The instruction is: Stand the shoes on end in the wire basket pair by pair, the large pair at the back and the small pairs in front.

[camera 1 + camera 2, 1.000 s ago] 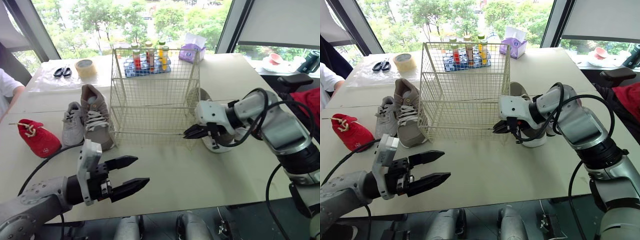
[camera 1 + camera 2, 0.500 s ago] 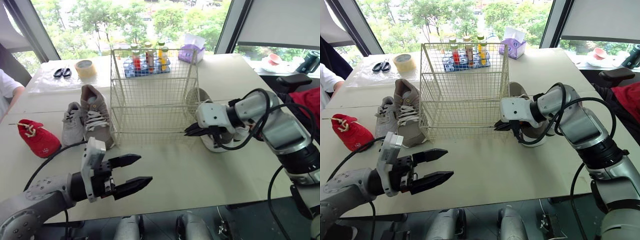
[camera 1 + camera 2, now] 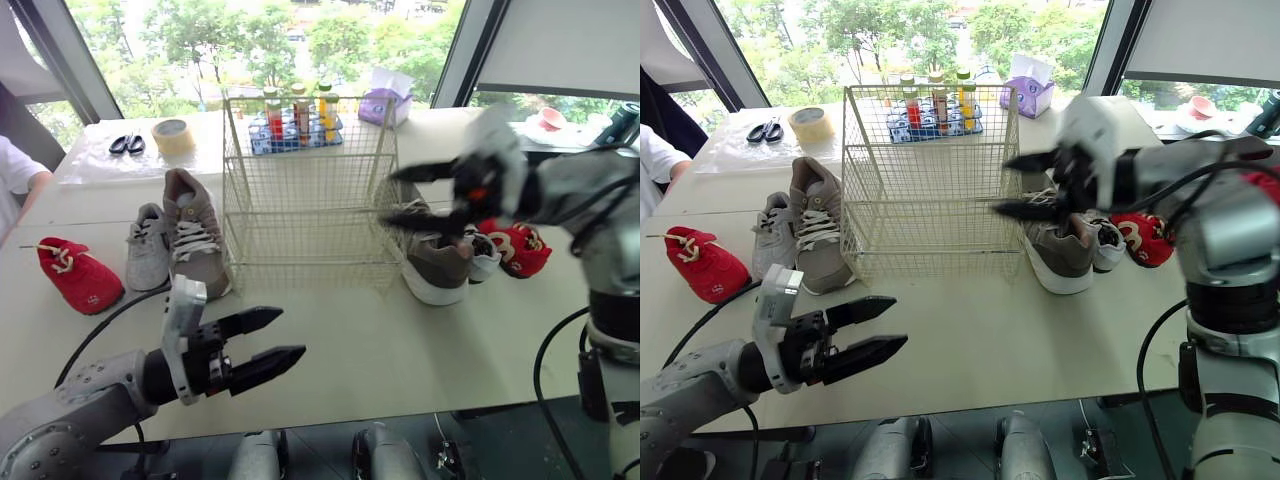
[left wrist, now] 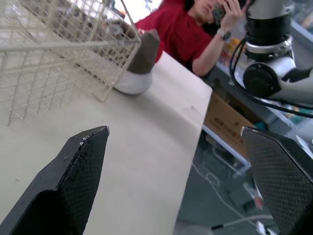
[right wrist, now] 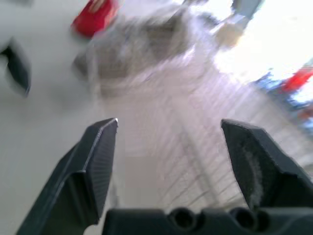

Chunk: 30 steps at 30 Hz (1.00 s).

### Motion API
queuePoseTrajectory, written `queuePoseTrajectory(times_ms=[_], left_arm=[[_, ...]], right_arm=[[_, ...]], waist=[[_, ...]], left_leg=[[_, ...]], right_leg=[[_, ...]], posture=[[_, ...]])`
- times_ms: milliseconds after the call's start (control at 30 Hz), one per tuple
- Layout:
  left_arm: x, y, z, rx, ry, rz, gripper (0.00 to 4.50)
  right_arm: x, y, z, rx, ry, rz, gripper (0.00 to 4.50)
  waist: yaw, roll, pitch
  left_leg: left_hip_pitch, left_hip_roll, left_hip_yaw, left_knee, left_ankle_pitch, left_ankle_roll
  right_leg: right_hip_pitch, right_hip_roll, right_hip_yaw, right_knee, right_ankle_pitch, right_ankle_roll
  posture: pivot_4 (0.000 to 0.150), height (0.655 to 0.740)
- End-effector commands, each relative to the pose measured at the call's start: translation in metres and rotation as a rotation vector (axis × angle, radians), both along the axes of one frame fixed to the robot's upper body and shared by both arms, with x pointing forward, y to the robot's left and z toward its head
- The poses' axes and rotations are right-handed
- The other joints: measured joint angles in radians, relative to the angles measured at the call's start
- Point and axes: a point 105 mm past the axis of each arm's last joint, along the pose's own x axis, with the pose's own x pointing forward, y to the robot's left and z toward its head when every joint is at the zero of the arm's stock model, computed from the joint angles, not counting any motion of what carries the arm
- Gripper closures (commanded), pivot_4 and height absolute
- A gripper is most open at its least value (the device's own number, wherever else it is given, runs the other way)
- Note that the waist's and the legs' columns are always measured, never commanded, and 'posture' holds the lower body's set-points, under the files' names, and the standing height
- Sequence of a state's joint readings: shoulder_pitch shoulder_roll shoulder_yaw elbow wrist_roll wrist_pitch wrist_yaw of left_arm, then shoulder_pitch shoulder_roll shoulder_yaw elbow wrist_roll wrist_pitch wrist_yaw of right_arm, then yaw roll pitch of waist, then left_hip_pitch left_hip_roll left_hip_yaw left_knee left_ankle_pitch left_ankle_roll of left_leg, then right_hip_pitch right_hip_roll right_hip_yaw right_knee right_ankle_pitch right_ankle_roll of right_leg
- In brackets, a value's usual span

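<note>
The wire basket (image 3: 310,190) stands empty at the table's middle. Left of it lie a large tan shoe (image 3: 193,232), a small grey shoe (image 3: 147,247) and a small red shoe (image 3: 78,275). Right of it lie the other large tan shoe (image 3: 435,262), a small pale shoe (image 3: 483,258) behind it and a red shoe (image 3: 520,247). My right gripper (image 3: 388,197) hangs open in the air by the basket's right side, above the tan shoe, holding nothing. My left gripper (image 3: 290,334) is open and empty, low near the table's front, pointing right.
Behind the basket stand a rack of bottles (image 3: 295,120) and a tissue box (image 3: 385,100). A tape roll (image 3: 172,135) and scissors (image 3: 125,145) lie at the back left. A person's sleeve (image 3: 15,175) shows at the left edge; a person in red (image 4: 181,34) sits beyond the table's right.
My right gripper has opened and risen from the basket's lower right corner to its upper right side, uncovering the shoes there. The left gripper has barely moved.
</note>
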<state>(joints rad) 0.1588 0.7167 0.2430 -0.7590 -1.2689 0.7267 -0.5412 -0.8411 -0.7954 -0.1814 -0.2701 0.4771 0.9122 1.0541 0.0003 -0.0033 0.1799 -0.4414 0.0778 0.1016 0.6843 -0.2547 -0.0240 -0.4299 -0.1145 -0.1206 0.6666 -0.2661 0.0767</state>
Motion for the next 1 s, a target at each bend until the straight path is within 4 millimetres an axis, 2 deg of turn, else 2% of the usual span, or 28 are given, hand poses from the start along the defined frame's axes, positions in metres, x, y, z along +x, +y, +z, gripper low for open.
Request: queuePoseTrajectory(times_ms=[33, 67, 100, 167, 300, 567, 933, 1000], left_arm=[[-0.001, -0.007, 0.009, -0.009, -0.061, -0.001, 0.00], [-0.003, -0.010, 0.009, -0.024, -0.050, -0.018, 0.00], [-0.004, -0.013, 0.009, -0.039, -0.037, -0.038, 0.00], [-0.005, -0.019, 0.003, -0.018, -0.022, -0.074, 0.00], [-0.002, -0.025, -0.002, 0.022, -0.029, -0.106, 0.00], [0.004, -0.030, -0.001, 0.041, -0.037, -0.138, 0.00], [0.007, -0.035, -0.001, 0.046, -0.058, -0.109, 0.00], [0.007, -0.036, -0.001, 0.044, -0.062, -0.099, 0.00]], right_arm=[[-0.004, -0.031, 0.006, 0.125, -0.018, -0.166, 0.62], [-0.006, -0.040, -0.002, 0.173, 0.006, -0.207, 0.23], [-0.009, -0.048, -0.014, 0.207, 0.031, -0.255, 0.03], [-0.014, -0.060, -0.048, 0.232, 0.064, -0.380, 0.03], [-0.024, -0.060, -0.086, 0.273, 0.101, -0.515, 0.03], [-0.015, -0.070, -0.122, 0.322, 0.095, -0.662, 0.03], [0.021, -0.077, -0.175, 0.286, 0.110, -0.721, 0.03], [0.024, -0.075, -0.177, 0.277, 0.089, -0.716, 0.53]], waist=[[0.012, -0.002, -0.001], [0.013, -0.002, -0.001], [0.014, -0.002, -0.001], [0.019, -0.002, -0.002], [0.011, 0.004, -0.001], [0.013, 0.004, -0.001], [0.011, 0.004, -0.002], [0.011, 0.004, -0.002]], left_leg=[[0.000, 0.000, 0.000, 0.000, 0.000, 0.000], [0.000, 0.000, 0.000, 0.000, 0.000, 0.000], [0.000, 0.000, 0.000, 0.000, 0.000, 0.000], [0.000, 0.000, 0.000, 0.000, 0.000, 0.000], [0.000, 0.000, 0.000, 0.000, 0.000, 0.000], [0.001, 0.001, 0.000, 0.000, 0.000, 0.000], [0.001, 0.001, -0.001, 0.000, 0.001, 0.000], [0.001, 0.001, -0.001, 0.000, 0.001, 0.000]], right_leg=[[0.000, 0.000, 0.000, 0.000, 0.000, 0.000], [0.001, 0.000, 0.000, 0.000, 0.000, 0.000], [0.001, 0.000, 0.000, -0.001, 0.000, 0.000], [0.001, 0.000, 0.000, -0.001, 0.000, 0.000], [0.000, 0.000, 0.000, 0.000, 0.000, 0.000], [0.000, 0.002, 0.001, 0.001, 0.000, -0.001], [0.000, 0.002, 0.001, 0.001, 0.000, -0.001], [0.001, 0.002, 0.001, 0.001, 0.000, -0.001]], posture=[[0.150, 0.6938], [0.150, 0.6938], [0.150, 0.6938], [0.150, 0.6938], [0.150, 0.6938], [0.150, 0.6938], [0.150, 0.6938], [0.150, 0.6938]])
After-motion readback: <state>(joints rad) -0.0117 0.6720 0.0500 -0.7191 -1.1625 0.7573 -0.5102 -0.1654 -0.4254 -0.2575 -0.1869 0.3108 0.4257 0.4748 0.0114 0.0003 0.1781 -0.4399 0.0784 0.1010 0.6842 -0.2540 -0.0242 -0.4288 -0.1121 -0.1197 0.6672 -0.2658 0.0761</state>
